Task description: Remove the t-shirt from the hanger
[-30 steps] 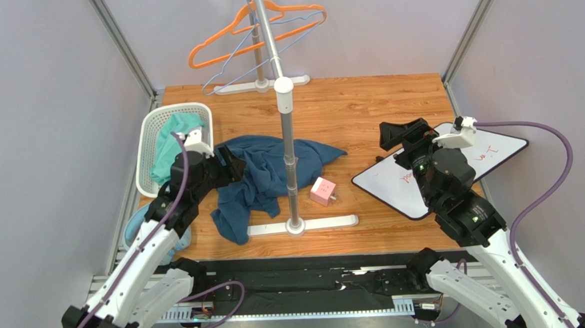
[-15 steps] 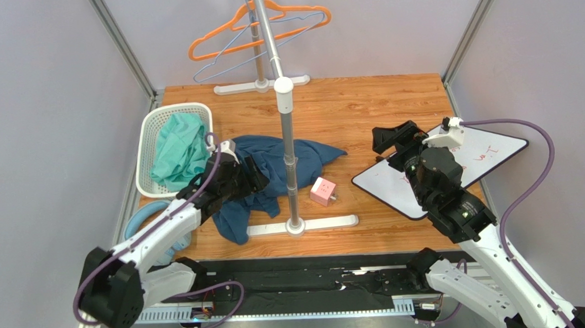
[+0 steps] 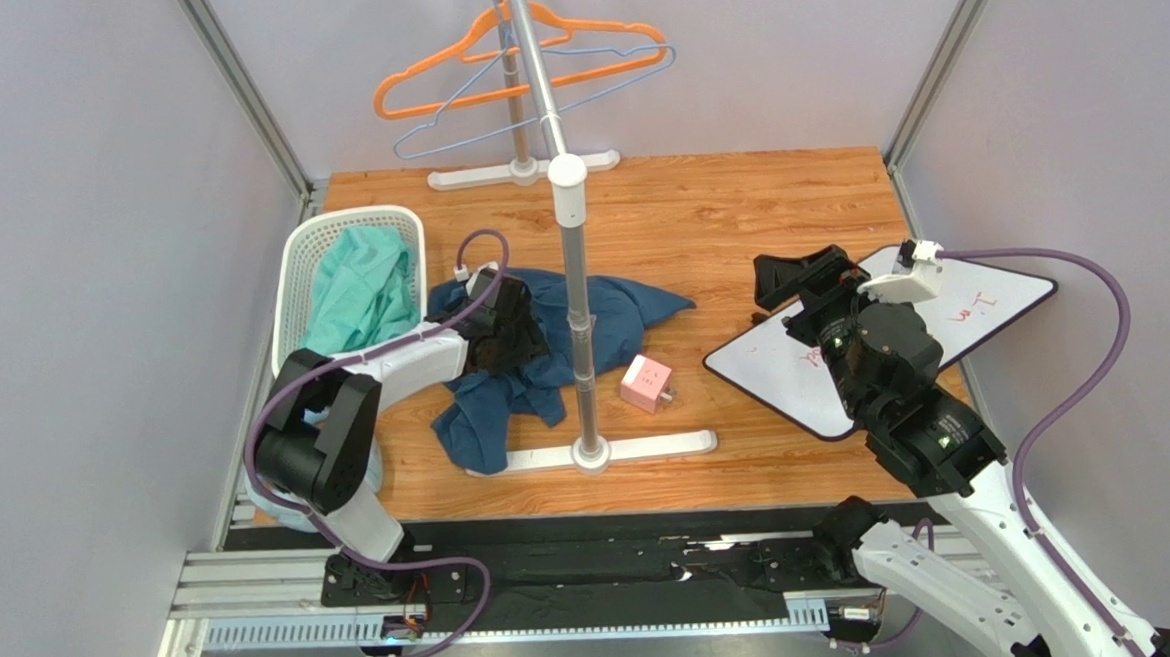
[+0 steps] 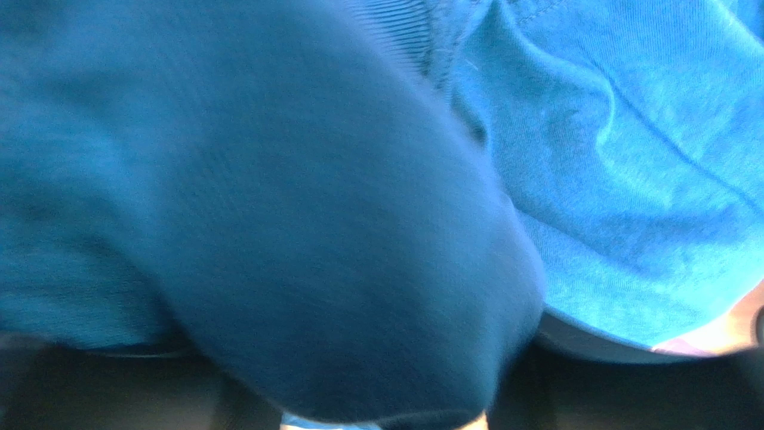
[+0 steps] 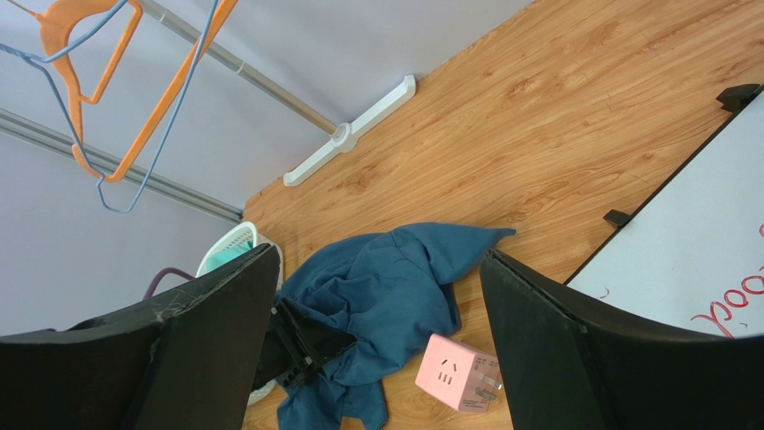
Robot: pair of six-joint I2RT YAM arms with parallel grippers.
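The dark blue t-shirt lies crumpled on the wooden table around the rack's pole, off any hanger. It fills the left wrist view and shows in the right wrist view. An orange hanger and a blue wire hanger hang bare on the rack; both show in the right wrist view. My left gripper is low on the shirt's left part, its fingers half open and closing on the fabric. My right gripper is open and empty, raised right of the shirt.
The rack's grey pole and near base bar stand beside the shirt. A white basket with teal cloth is at the left. A pink plug cube and a whiteboard lie right.
My left gripper has moved right from the basket side onto the shirt, bunching its left part toward the pole. My right gripper shifted slightly. The hangers swing a little.
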